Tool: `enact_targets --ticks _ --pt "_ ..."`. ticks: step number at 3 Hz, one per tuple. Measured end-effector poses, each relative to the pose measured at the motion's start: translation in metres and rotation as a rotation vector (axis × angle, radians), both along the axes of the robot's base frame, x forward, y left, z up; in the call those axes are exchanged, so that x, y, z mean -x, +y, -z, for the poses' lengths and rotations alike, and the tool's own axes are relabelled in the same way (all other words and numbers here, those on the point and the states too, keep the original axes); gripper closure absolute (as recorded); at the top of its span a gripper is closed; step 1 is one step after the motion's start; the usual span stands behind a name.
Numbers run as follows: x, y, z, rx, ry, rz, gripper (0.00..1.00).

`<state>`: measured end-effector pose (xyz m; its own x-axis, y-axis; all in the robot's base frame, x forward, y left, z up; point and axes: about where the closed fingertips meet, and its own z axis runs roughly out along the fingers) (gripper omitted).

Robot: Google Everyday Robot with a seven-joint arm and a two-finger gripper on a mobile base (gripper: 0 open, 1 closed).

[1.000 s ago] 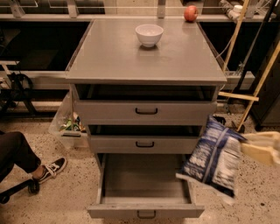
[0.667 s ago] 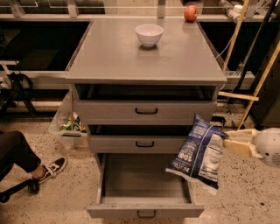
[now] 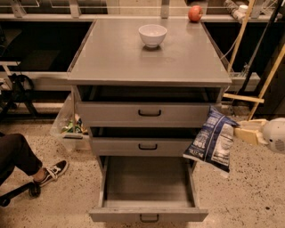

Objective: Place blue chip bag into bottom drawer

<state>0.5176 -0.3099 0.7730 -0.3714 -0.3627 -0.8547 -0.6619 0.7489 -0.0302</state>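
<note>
Where the view lies nearest, the deep grey metal bottom drawer (image 3: 116, 216) stands pulled out, well below the claw and to its left, with a small black handle (image 3: 149, 218) on its front wall. Far to the claw's left, a black shoe with a white sole (image 3: 51, 173) rests on the speckled floor (image 3: 249, 196).

Further in, the cream-fingered claw (image 3: 237, 132) reaches in from the right edge, level with the middle grey drawer (image 3: 116, 146). Its fingers (image 3: 247, 133) pinch the right edge of the crinkly, dark blue chip bag (image 3: 213, 141), foil with a white label panel and white lettering. The bag hangs tilted in the air just left of the claw, in front of the cabinet's right front corner. It is above the open drawer's right wall and not inside it.

Beyond the cabinet's far side from the claw stands a clear plastic bin (image 3: 67, 129). The top grey drawer (image 3: 111, 113) lies up and left of the claw.

Farther back, the flat grey worktop (image 3: 133, 62) carries a white round bowl (image 3: 152, 34), well above the claw and to its left. Behind it, a round red fruit (image 3: 194, 13) sits on the worktop's back right corner.
</note>
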Motion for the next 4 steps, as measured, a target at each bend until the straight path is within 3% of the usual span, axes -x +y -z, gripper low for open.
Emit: enact_targets --ticks 2,4 --pt "-0.023 -0.020 0.004 0.032 -0.014 0.044 1.00" --pt "-0.024 -0.049 0.018 0.124 -0.105 0.163 1.00"
